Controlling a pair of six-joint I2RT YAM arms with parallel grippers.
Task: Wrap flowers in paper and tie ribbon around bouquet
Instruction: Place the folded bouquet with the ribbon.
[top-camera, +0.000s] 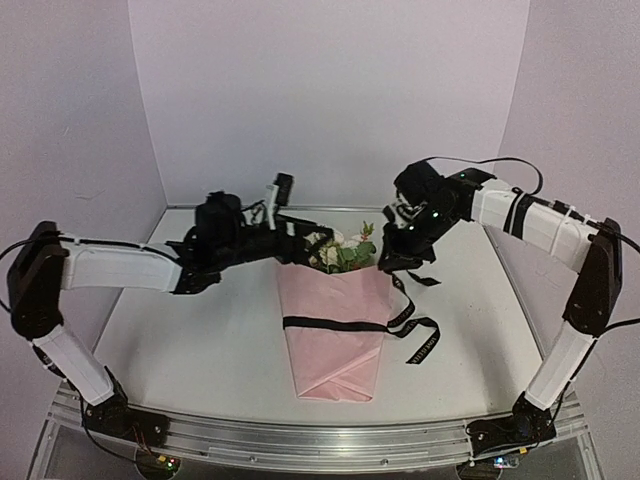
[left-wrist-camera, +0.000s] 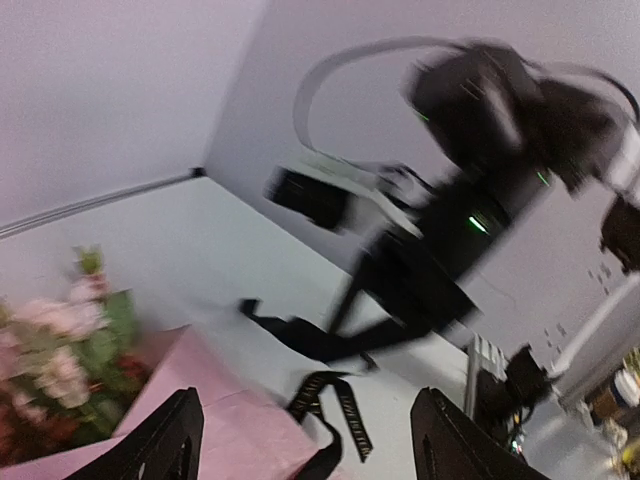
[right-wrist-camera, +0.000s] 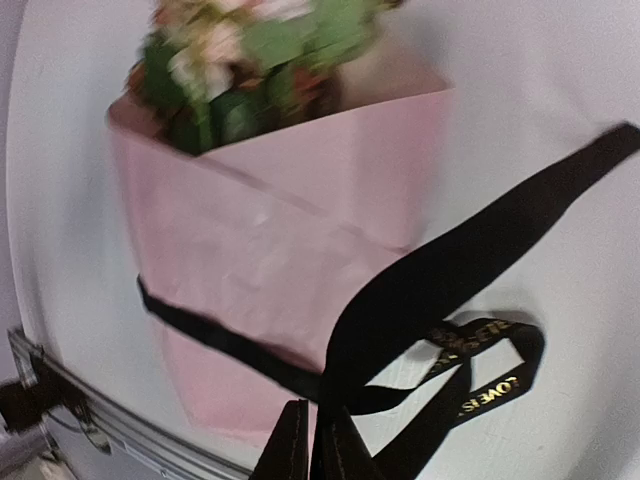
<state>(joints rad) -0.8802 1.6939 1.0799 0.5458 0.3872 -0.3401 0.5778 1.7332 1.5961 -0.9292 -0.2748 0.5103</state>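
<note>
White counter (top-camera: 190, 330), lilac walls: right jaws pinch the black ribbon (right-wrist-camera: 440, 270) that bands the bouquet (top-camera: 333, 345) lying between both arms. Left jaws stand open just left of its cream-and-pink flowers (top-camera: 343, 252). Pale-pink paper (right-wrist-camera: 270, 230) shows creases.

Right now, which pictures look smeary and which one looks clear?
Left wrist view: smeariest, the right arm and the flowers streak; right wrist view: flowers soft, ribbon edges a bit fuzzy; top view: clear, with even light.
</note>
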